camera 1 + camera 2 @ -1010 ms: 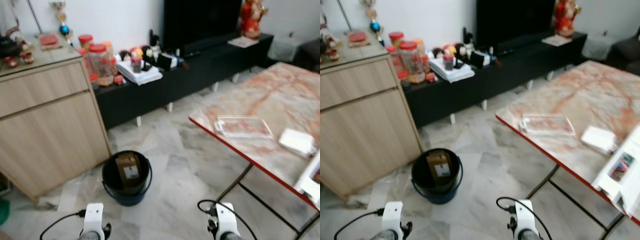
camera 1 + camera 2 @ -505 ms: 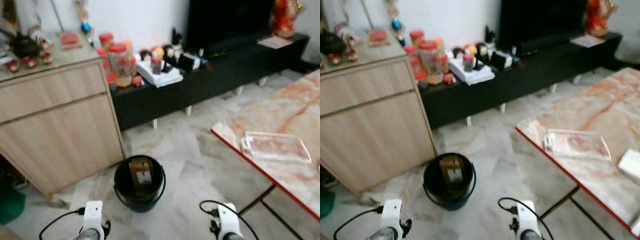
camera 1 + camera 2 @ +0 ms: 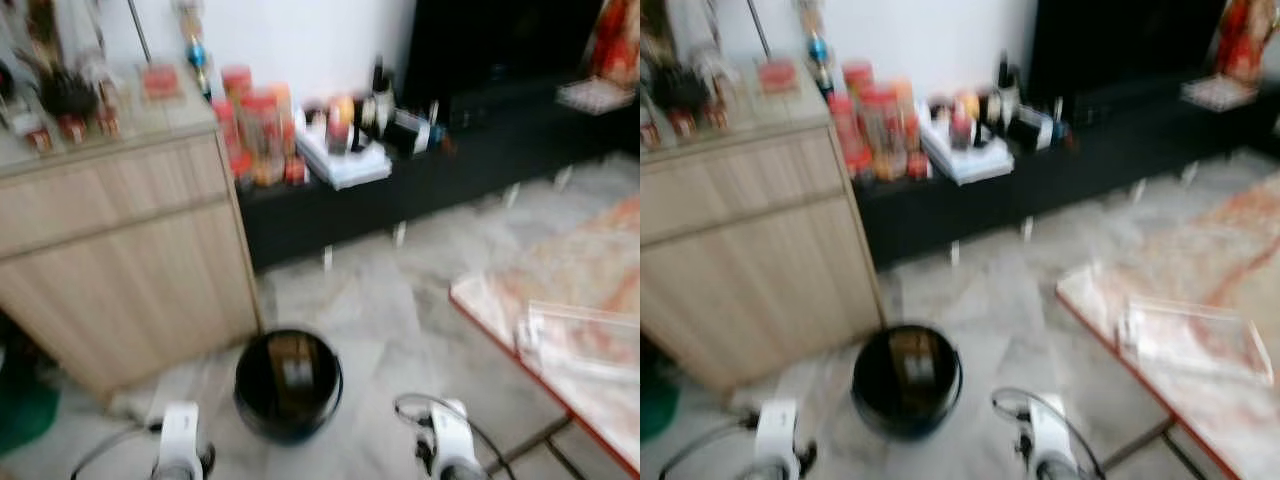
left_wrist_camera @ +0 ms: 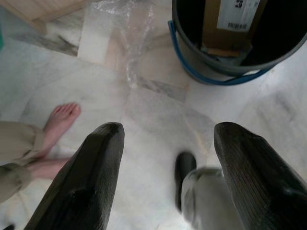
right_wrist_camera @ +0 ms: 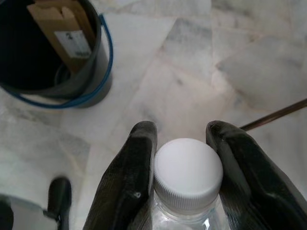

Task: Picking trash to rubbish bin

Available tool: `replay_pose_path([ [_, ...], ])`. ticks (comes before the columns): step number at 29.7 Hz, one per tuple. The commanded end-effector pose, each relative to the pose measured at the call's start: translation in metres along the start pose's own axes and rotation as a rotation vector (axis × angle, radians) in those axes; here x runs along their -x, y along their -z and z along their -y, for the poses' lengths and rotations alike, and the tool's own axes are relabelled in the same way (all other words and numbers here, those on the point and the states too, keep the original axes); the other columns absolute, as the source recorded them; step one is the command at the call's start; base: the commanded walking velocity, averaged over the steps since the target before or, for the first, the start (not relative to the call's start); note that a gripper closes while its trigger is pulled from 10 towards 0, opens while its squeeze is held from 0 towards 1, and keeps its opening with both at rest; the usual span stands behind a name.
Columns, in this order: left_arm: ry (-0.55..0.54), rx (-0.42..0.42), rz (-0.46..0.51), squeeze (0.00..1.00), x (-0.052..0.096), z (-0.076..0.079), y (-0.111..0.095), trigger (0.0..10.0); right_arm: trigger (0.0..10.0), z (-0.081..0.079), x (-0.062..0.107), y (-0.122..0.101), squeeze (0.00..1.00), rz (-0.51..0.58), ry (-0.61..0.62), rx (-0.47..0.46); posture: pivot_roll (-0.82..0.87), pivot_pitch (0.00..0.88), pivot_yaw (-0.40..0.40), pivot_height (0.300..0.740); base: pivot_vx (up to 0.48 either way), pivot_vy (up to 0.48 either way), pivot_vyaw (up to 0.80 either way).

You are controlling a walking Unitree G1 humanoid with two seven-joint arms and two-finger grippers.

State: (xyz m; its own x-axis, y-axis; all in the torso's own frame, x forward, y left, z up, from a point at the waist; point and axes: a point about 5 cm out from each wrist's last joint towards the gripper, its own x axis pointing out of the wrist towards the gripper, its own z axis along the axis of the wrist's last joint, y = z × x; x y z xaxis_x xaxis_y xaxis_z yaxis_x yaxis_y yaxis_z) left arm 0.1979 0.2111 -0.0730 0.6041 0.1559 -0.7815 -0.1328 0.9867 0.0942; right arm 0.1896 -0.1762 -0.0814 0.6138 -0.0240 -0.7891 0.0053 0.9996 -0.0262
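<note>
Bin [image 3: 288,385]: 1, black w/ blue handle, on floor by wood cabinet [image 3: 120,250]. Holds 1 cardboard box [image 4: 230,21] already.
Right end effector [image 5: 184,167]: clamped on 1 clear plastic bottle w/ white cap [image 5: 188,172], near bin, not yet over it. Drop still to do.
Left end effector [image 4: 165,177]: fingers wide apart, empty.
Counter [image 3: 560,340]: 1 clear tray [image 3: 585,340]; prob. more trash left.

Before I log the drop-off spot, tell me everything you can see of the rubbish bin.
The rubbish bin is a round black bucket with a blue carrying handle, standing upright on the pale marble floor near the wooden cabinet. Inside leans a brown cardboard box with a white barcode label. No gripper touches it.
</note>
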Motion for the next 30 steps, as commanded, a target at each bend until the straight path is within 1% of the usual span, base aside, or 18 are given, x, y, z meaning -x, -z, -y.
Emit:
replay_pose_path([
  [1,-0.03,0.001,0.003,0.0,0.0001,-0.011,-0.0017,10.0,10.0,-0.0136,-0.0015,-0.0048,0.0,0.013,-0.04,0.008,0.04,0.0,-0.011,0.74,0.334,0.0,0.8],
  [4,-0.03,0.002,0.003,0.0,0.0001,-0.0109,-0.0017,10.0,10.0,-0.0138,-0.0015,-0.0049,0.0,0.014,-0.042,0.013,0.04,0.0,-0.011,0.74,0.334,0.0,0.8],
  [6,-0.03,0.002,0.004,0.0,0.0,-0.0108,-0.002,10.0,10.0,-0.0134,-0.0012,-0.0035,0.0,0.01,-0.036,-0.006,0.04,0.0,-0.011,0.74,0.334,0.0,0.51],
  [11,-0.031,0.003,0.006,0.0,0.0,-0.011,-0.0023,10.0,10.0,-0.0131,-0.0011,-0.0026,0.0,0.008,-0.031,-0.017,0.04,0.0,-0.01,0.74,0.33,0.0,0.0],
  [17,-0.033,0.006,0.005,0.0,0.0001,-0.0113,-0.002,10.0,10.0,-0.0133,-0.001,-0.0024,0.0,0.008,-0.036,-0.001,0.04,0.0,-0.01,0.74,0.329,0.0,0.0],
  [22,-0.034,0.008,0.006,0.0,0.0,-0.0115,-0.0022,10.0,10.0,-0.0139,-0.0011,-0.0027,0.0,0.01,-0.035,-0.011,0.04,0.0,-0.012,0.74,0.328,0.0,0.68],
  [30,-0.036,0.01,0.006,0.0,0.0001,-0.0116,-0.0019,10.0,10.0,-0.0134,-0.0011,-0.003,0.0,0.01,-0.031,-0.003,0.04,0.0,-0.012,0.74,0.327,0.0,0.0],
])
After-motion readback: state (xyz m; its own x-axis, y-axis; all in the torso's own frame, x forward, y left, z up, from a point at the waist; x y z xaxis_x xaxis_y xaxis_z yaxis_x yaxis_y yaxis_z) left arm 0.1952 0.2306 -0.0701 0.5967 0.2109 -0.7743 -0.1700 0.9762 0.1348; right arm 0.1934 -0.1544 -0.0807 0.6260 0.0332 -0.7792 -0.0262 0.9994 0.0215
